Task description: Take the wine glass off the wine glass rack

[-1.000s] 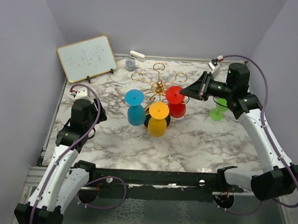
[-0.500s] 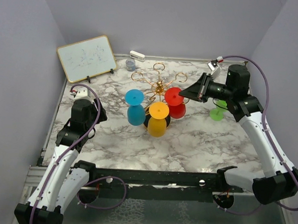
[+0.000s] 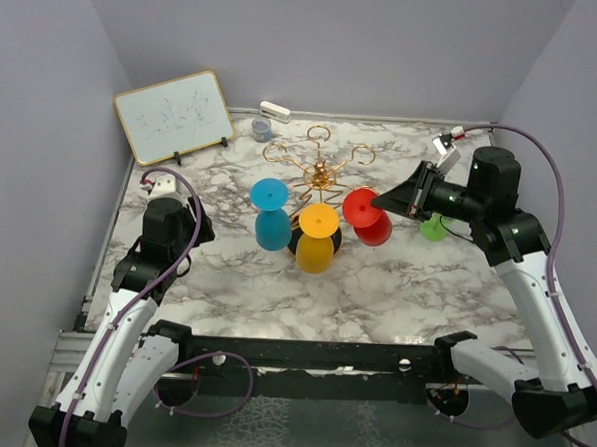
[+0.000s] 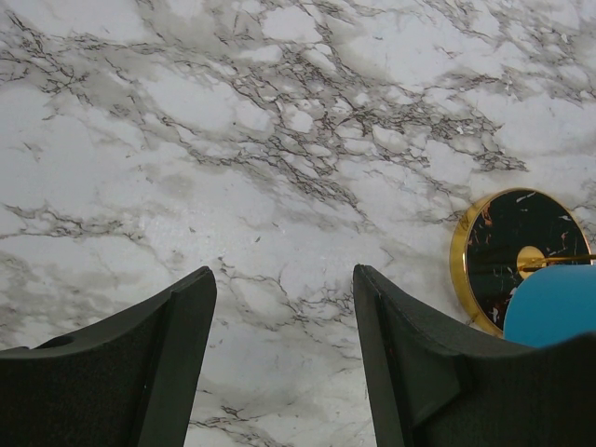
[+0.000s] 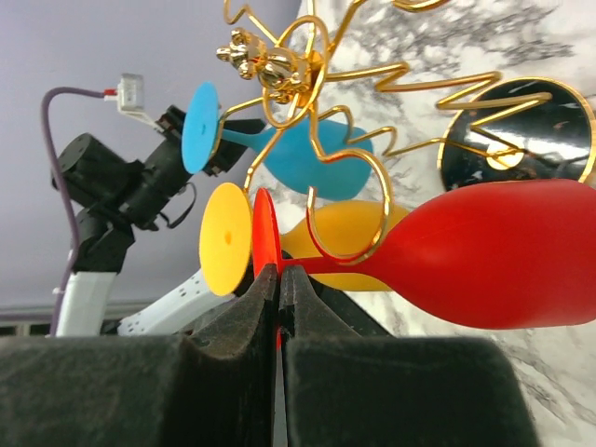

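**Snag risk: the red glass may still be hooked in the wire**

Closest in, your right gripper (image 5: pixel 277 272) is pinching fully closed on the red wine glass (image 5: pixel 503 256), right where the thin stem is meeting the foot. That is a narrow hold. The bowl is hanging out to one side of the grip, so its weight is probably levering against the pads, and a quick swing could be twisting it free.

Just beyond the fingers, in the wrist view, a gold loop (image 5: pixel 312 228) of the wine glass rack (image 3: pixel 321 175) is appearing to ring the stem. I cannot tell whether it is truly around the stem or only behind it. If it is hooked, pulling toward 3 o'clock could be tipping the rack on its round black base (image 4: pixel 521 247). The yellow glass (image 3: pixel 317 239) at 6 o'clock and the blue glass (image 3: pixel 272 217) at 8 o'clock of the post are hanging where a jolt could shake them loose.

As for pose, your left gripper (image 4: pixel 282 273) is hovering partly open and empty over the marble table (image 4: pixel 186 140), out at 8 o'clock of the rack. Your right arm is reaching in from 3 o'clock, carrying the red glass at 4 o'clock of the post
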`<state>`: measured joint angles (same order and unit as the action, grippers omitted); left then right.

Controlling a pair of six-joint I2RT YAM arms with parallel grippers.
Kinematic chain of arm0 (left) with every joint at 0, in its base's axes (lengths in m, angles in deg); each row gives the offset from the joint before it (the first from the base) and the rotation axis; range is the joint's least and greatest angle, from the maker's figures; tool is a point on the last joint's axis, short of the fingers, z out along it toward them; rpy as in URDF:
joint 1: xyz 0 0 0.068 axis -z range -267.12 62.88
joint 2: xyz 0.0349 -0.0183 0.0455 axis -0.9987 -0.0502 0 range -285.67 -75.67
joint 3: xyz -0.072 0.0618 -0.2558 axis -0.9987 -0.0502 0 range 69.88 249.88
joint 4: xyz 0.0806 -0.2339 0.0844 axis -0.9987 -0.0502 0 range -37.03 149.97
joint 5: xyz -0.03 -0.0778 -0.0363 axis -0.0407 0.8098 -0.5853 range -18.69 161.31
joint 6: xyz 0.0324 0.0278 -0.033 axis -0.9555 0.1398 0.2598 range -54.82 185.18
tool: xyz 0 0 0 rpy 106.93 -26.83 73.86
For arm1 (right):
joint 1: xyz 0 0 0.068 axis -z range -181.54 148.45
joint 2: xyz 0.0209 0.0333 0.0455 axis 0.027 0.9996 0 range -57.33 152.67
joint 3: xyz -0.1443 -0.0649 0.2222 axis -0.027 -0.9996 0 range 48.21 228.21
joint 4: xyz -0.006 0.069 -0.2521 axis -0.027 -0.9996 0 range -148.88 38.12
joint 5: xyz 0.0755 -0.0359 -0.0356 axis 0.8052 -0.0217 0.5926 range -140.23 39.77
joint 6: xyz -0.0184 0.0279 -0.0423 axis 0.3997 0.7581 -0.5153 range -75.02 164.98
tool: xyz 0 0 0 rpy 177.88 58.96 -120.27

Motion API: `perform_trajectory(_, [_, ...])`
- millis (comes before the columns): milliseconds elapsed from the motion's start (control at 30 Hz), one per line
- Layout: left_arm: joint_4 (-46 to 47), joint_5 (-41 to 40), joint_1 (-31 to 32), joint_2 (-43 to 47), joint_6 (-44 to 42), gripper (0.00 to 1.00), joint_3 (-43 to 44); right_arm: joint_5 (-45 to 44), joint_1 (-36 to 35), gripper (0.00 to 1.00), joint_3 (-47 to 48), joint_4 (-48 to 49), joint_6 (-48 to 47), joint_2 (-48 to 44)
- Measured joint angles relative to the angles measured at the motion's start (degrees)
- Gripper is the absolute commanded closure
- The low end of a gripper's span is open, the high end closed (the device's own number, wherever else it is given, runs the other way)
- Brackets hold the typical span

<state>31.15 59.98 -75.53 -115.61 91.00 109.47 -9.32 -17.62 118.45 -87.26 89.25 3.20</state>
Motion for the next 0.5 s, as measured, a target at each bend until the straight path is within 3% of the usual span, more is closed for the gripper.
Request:
perform_trajectory(267, [0.0, 0.0, 0.0, 0.2, 0.1, 0.37, 0.0, -11.4, 0.0, 0.99, 4.9, -7.2, -8.1, -6.0])
perform_trajectory(500, [0.0, 0.0, 0.0, 0.5, 0.2, 0.37, 0.0, -17.8, 0.0, 0.99, 9.1, -2.1, -20.3, -8.2])
